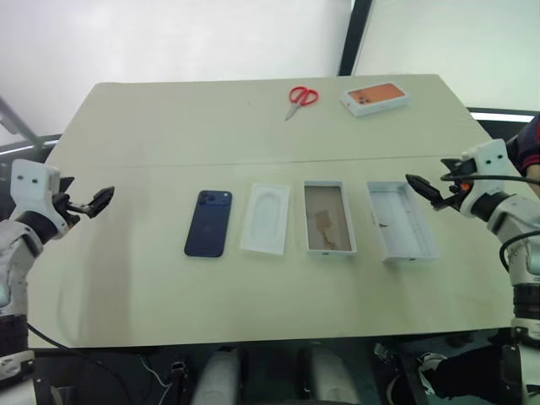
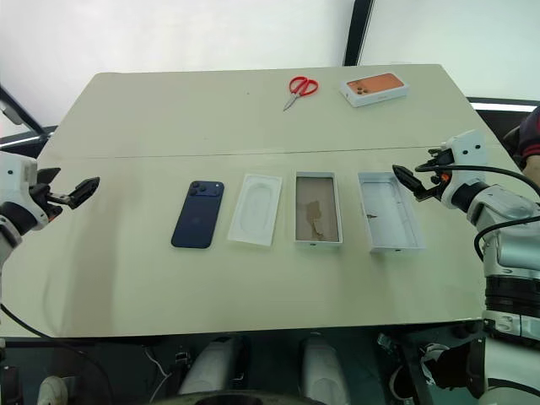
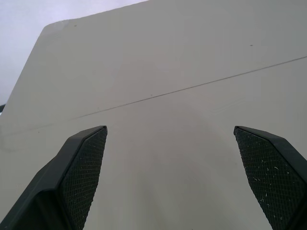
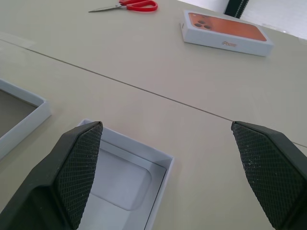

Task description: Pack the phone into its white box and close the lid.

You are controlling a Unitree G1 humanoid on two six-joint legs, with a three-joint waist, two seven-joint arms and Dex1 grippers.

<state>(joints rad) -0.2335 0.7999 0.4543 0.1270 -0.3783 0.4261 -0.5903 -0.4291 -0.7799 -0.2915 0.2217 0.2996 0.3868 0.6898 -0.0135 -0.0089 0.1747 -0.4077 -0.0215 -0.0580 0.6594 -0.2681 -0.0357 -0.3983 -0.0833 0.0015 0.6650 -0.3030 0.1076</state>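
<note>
The dark navy phone (image 1: 208, 223) lies back up on the table, left of middle. To its right, in a row, lie a white moulded insert (image 1: 266, 218), the white box (image 1: 328, 217) with its brownish floor, and the lid (image 1: 402, 221) with its white inner face up. My left gripper (image 1: 93, 203) hovers open over bare table, well left of the phone. My right gripper (image 1: 426, 190) hovers open just right of the lid's far end. In the right wrist view, its fingers (image 4: 76, 167) frame the lid's corner (image 4: 160, 160).
Red-handled scissors (image 1: 302, 99) and an orange-topped white phone box (image 1: 375, 97) lie at the table's far edge. The table's near edge (image 1: 270, 337) runs well below the row. A person's sleeve (image 1: 530, 145) shows at the far right.
</note>
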